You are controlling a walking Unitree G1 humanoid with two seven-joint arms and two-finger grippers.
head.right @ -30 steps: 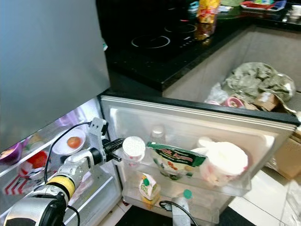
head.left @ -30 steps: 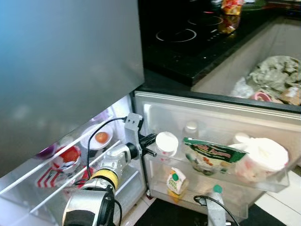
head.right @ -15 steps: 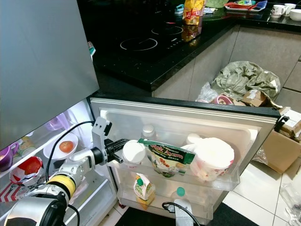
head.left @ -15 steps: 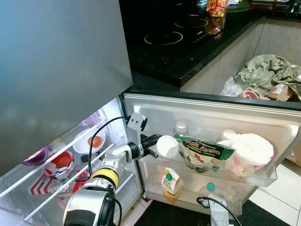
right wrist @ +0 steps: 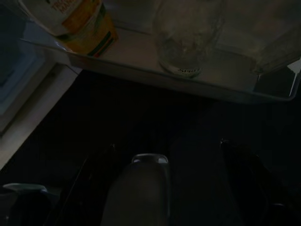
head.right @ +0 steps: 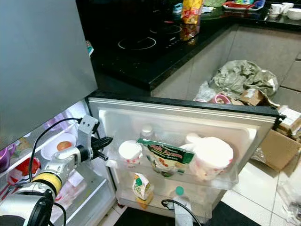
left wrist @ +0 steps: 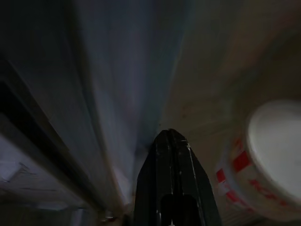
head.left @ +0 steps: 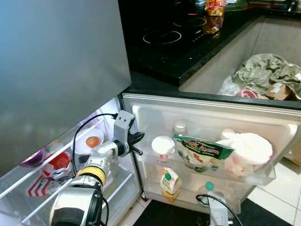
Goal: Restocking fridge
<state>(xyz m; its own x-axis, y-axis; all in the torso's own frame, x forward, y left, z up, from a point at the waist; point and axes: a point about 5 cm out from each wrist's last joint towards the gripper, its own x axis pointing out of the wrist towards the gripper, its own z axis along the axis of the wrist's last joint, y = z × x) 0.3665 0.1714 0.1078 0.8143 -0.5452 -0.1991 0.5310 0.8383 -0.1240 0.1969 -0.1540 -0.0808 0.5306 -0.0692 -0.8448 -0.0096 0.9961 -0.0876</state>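
Note:
The fridge door (head.left: 155, 110) stands open with full shelves. A cup with a white lid (head.left: 162, 146) stands at the left end of the upper door shelf (head.left: 263, 179), beside a green pouch (head.left: 200, 150) and a white wrapped bundle (head.left: 247, 153). My left gripper (head.left: 137, 143) is shut and empty, a short way left of the cup and apart from it; the left wrist view shows its joined fingers (left wrist: 171, 160) with the cup (left wrist: 270, 155) off to one side. My right gripper (right wrist: 167, 143) hangs open low before the bottom door shelf.
The lower door shelf holds a small carton (head.left: 168, 181) and a green-capped bottle (head.left: 207, 188). Inside the fridge sit a plate with a tomato (head.left: 91, 141) and a red bowl (head.left: 60, 161). A black cooktop (head.left: 178, 42) lies above; bags (head.left: 268, 73) lie on the floor at right.
My left gripper has let go of the white-lidded cup and drawn back to the left. The cup stays on the door shelf.

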